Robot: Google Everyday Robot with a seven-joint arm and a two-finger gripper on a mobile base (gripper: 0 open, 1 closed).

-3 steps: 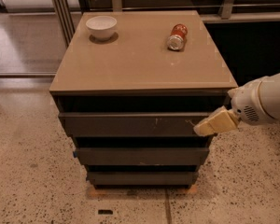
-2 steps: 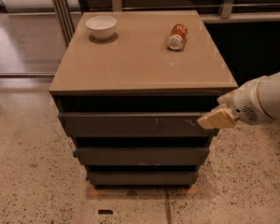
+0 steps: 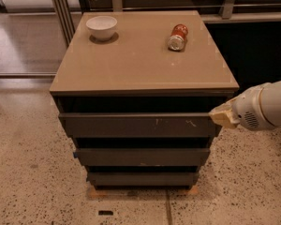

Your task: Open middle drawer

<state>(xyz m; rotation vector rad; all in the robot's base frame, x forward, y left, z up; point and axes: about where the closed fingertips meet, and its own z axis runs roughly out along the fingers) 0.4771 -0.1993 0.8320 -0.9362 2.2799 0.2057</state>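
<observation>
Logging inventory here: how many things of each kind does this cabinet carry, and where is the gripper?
Drawers: 3 (top drawer, middle drawer, bottom drawer)
Bowl: 1
Can: 1
Total: 5
The gripper is at the top drawer's right end.

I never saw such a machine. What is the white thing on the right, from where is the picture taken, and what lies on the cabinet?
The white thing is a robot's arm; its tan claw is at the right end of the top drawer front, the one with white scratches. I see nothing held in it. The one camera looks down on the cabinet from the front. On top are a white bowl and a red can lying on its side. The middle drawer is the next front below.
</observation>
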